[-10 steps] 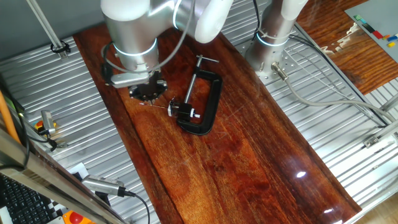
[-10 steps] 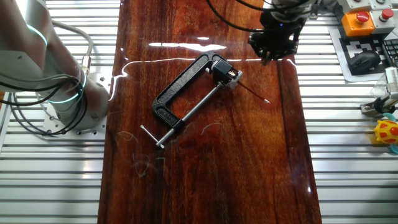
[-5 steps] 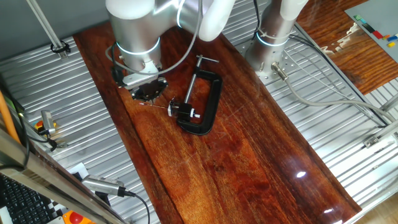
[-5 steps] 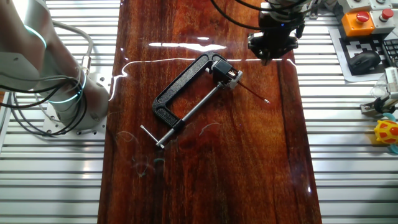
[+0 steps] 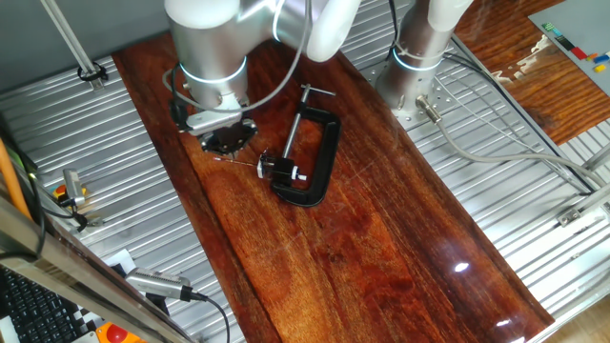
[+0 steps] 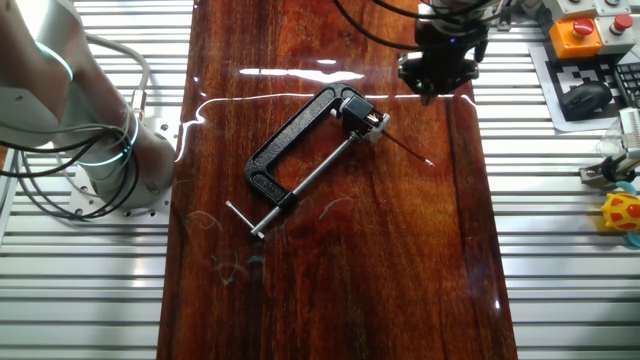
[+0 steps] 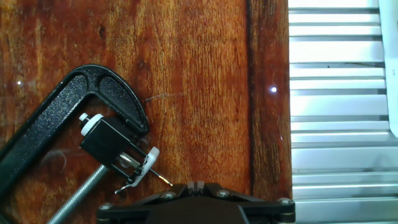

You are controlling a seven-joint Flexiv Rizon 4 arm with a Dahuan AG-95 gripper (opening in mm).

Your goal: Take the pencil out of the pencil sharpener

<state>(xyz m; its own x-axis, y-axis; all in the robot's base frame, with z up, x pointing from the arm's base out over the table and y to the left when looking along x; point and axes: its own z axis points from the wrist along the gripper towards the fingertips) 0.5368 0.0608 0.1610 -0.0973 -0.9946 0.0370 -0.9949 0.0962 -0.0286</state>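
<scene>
The pencil sharpener [image 5: 280, 171] is a tiny black block with silvery-white bits, held in the black C-clamp [image 5: 322, 152] on the wooden board. The thin dark pencil [image 5: 238, 163] sticks out of it toward the board's edge. In the other fixed view the sharpener [image 6: 366, 119] and pencil [image 6: 408, 147] lie just below my gripper [image 6: 432, 92]. My gripper [image 5: 229, 143] hovers close above the pencil's free end, apart from it. In the hand view the sharpener [image 7: 111, 145] is at lower left, a short bit of pencil [image 7: 163, 179] runs under my shut, empty gripper [image 7: 196, 184].
The clamp's silver screw rod [image 6: 310, 172] with its T-handle [image 6: 243, 219] points toward the robot base [image 6: 90, 150]. The board's edge [image 7: 273, 112] and ribbed metal table [image 7: 342, 124] lie right of the gripper. A controller with an orange button [image 6: 575, 30] and a yellow toy [image 6: 622, 213] sit at the right.
The hand has turned slightly in place since a second ago. Pencil, sharpener and clamp have not moved.
</scene>
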